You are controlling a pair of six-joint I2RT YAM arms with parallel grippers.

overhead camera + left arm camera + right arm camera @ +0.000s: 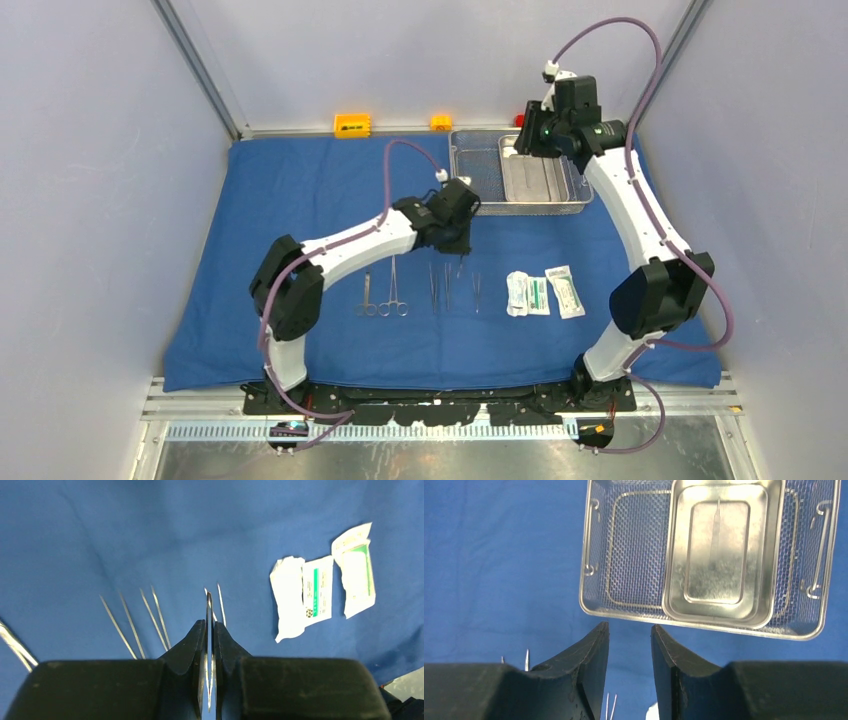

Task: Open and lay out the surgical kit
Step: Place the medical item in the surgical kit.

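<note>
The steel mesh tray sits on the blue cloth with the smaller steel pan in its right half, and the right gripper hangs over the tray's far edge. In front of the tray and to its left, scissors and forceps lie in a row, with the left gripper above them. White-green packets lie in front of the tray's right half.

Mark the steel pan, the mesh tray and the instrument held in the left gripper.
steel pan [724, 575], right wrist view, on its flat floor.
mesh tray [639, 555], right wrist view, on its bare mesh floor.
steel instrument [209, 610], left wrist view, on the protruding tip.
</note>
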